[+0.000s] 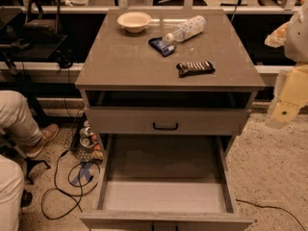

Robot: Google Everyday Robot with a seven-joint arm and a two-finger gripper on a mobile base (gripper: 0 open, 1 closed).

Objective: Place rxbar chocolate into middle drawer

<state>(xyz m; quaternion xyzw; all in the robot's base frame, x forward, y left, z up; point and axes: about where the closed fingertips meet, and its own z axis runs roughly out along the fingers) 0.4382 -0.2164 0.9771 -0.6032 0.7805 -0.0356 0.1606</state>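
The rxbar chocolate [195,68], a flat dark bar with a row of pale lettering, lies on the cabinet top [125,61] towards its front right. The middle drawer [163,196] is pulled wide open below and its grey floor is bare. Above it is a shallower closed drawer front with a black handle [165,126]. My arm [288,95] hangs at the right edge of the view, beside the cabinet. My gripper [275,36] is the pale tip at the upper right, to the right of and apart from the bar, holding nothing that I can see.
On the top also lie a blue-and-white snack packet [162,45], a clear water bottle on its side [185,29] and a pale bowl [134,20]. A seated person's legs [19,124] and floor cables [72,186] are on the left.
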